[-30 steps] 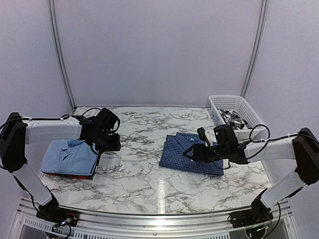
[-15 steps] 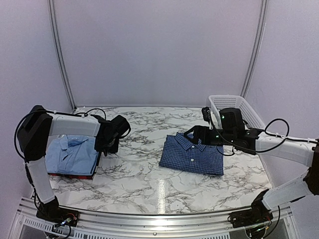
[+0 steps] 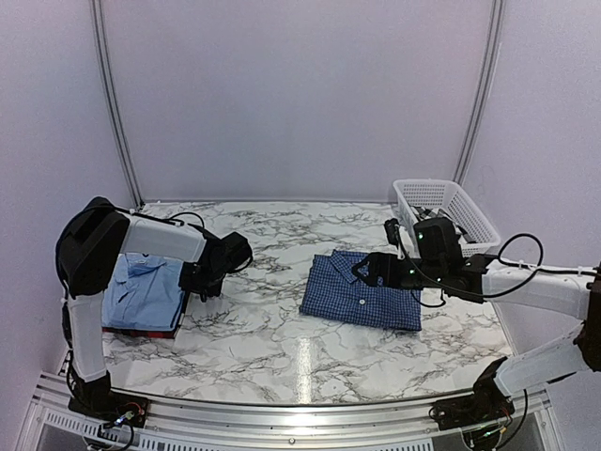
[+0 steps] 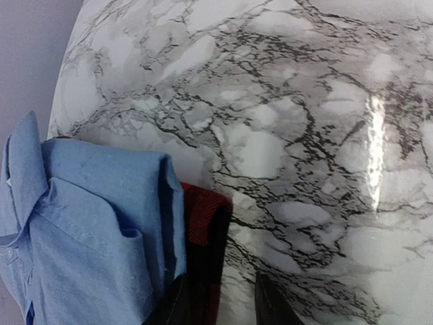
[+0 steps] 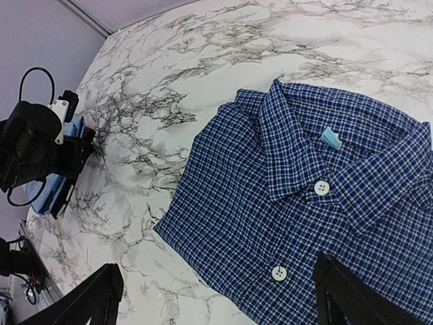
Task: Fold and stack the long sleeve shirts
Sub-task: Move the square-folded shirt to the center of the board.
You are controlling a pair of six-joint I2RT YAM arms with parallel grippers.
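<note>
Far left of the marble table there's a stack going: the light blue shirt lies folded on top of the dark red shirt, which only peeks out along the edge. The left gripper hangs just beside the stack's right edge, fingers partway apart with nothing pinched between them as far as I can see. Mid-table is the navy check shirt, folded flat with collar up and buttons showing, well apart from the stack. The right gripper hovers over its collar end, spread wide and holding nothing. At far right, the white basket has the black-and-white checked shirt bunched inside. My take: these are light, floppy cotton, so one pinch in the middle would probably let the fold sag open. I'd grab the navy one by two edges of the fold, through all the layers, and carry it low over to the stack.
</note>
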